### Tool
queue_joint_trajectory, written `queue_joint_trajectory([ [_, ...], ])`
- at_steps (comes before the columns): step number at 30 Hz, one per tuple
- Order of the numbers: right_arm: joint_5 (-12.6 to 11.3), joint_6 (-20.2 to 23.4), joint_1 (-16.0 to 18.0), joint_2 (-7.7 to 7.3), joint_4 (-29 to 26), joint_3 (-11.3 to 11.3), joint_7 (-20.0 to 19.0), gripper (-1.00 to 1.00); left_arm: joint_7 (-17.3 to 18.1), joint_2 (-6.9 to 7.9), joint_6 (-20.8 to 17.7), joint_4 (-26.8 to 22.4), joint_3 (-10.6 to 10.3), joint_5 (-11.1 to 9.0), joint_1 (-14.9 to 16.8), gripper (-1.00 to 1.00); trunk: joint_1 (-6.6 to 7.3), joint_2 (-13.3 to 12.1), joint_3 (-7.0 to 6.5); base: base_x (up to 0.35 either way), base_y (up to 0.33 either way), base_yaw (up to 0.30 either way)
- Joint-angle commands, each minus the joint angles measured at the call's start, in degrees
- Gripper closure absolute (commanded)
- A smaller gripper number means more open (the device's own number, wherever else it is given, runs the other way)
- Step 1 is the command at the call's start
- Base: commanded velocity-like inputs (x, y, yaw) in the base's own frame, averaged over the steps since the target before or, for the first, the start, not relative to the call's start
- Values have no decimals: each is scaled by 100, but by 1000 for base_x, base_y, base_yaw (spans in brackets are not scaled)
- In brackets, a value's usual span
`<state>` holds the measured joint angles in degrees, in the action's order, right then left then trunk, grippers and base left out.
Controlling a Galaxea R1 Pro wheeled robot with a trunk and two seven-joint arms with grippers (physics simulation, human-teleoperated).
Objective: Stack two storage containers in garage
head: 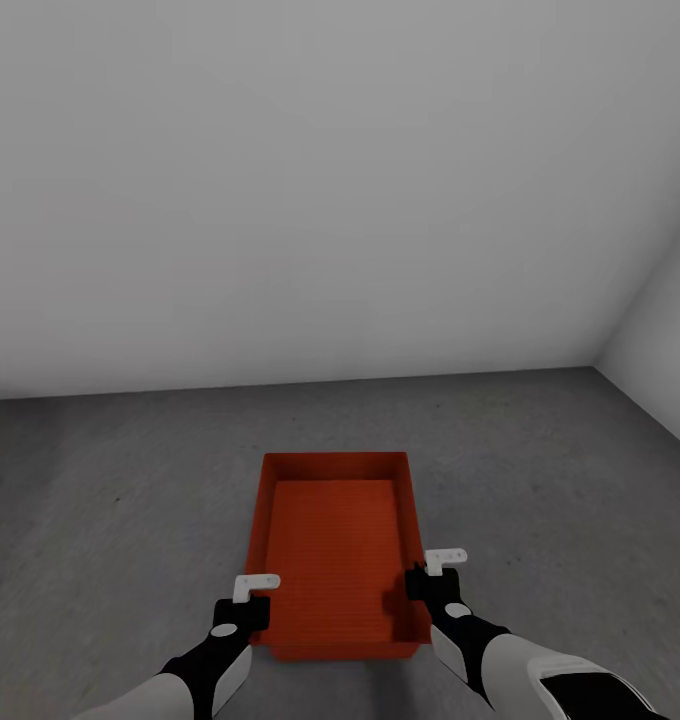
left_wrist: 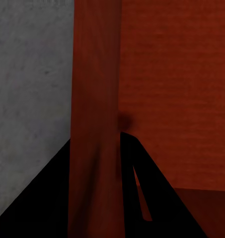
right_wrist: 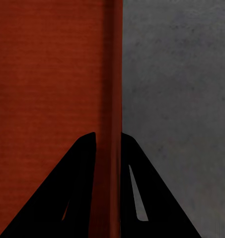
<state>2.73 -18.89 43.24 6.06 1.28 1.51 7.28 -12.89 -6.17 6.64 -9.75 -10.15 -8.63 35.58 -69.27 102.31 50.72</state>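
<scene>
Down on the dark grey concrete floor (head: 110,470) of the garage, the head view shows one red-orange storage container (head: 335,545), open side up, near the middle of the frame, with a plain white wall (head: 310,190) behind it and a second white wall (head: 665,320) meeting it at the right corner. Both arms reach in from the lower edge. The left claw (head: 248,600) sits at the container's left long wall near its closer end, and the right claw (head: 432,580) sits at the right long wall about level with it. From here I cannot tell whether the container rests on the floor or hangs just above it.

Seen from the left wrist, the left claw (left_wrist: 95,148) straddles the container's side wall (left_wrist: 95,74): one dark finger (left_wrist: 42,198) lies on the outer side over the concrete floor (left_wrist: 28,74), the other on the inner side against the ribbed bottom (left_wrist: 177,89). The fingers are narrowed to the wall's thickness and press on it, so this claw is clamped on the container.

From the right wrist, the right claw (right_wrist: 108,136) does the same on the opposite wall (right_wrist: 112,59). One finger (right_wrist: 67,183) is inside over the red bottom (right_wrist: 42,74), the other outside over the grey floor (right_wrist: 177,99), and both touch the thin wall between them, closed tight on it
</scene>
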Motion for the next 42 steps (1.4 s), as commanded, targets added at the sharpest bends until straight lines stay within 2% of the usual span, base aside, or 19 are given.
queue_joint_trajectory([
  [1, -53, -106, 9, 0, -7, -230, 107, 100, -100, 54, 31, 26, 224, -113, 2, 100, 0, 2, 4, 60, 0, 0],
  [42, -53, -106, 9, 0, -13, -230, 107, 100, -100, 54, 31, 26, 224, -112, 2, 100, 0, 2, 37, 3, 0, 0],
])
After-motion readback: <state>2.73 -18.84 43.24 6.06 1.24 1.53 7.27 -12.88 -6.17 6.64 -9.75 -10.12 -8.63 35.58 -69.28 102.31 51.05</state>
